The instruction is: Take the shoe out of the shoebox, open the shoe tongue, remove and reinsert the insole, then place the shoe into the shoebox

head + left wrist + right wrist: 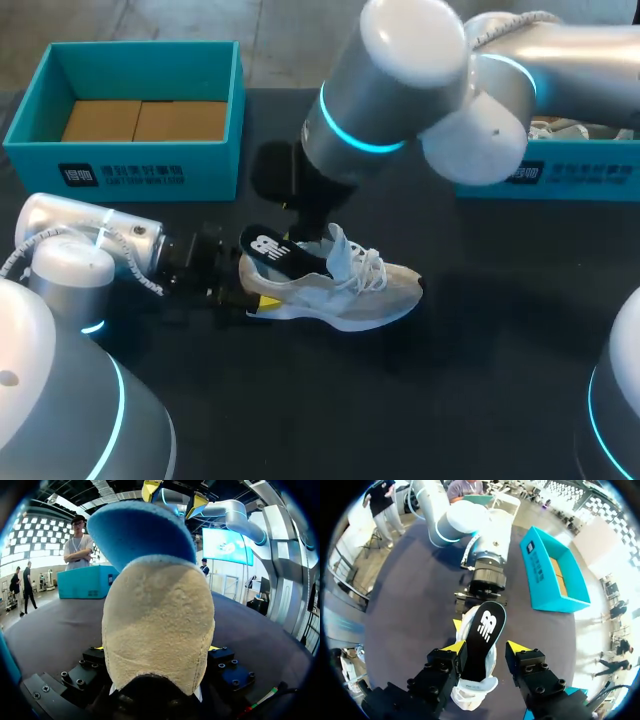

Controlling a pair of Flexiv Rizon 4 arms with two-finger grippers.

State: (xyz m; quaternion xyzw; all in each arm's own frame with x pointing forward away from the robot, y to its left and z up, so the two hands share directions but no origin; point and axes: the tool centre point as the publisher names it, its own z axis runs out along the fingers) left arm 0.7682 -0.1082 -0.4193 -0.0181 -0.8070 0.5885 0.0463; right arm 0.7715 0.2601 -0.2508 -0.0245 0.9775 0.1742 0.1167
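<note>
Firmly, my left gripper clamps the shoe at its heel; my right gripper has its fingers spread apart, astride the upturned insole.

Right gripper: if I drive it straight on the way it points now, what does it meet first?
Most likely the black insole, sticking out of the shoe between the right gripper's open fingers. Depth is unclear; the shoe itself lies just beyond.

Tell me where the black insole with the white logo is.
In the head view, the black insole sticks out of the heel of the grey sneaker mid-table, between the right gripper's fingers.
</note>
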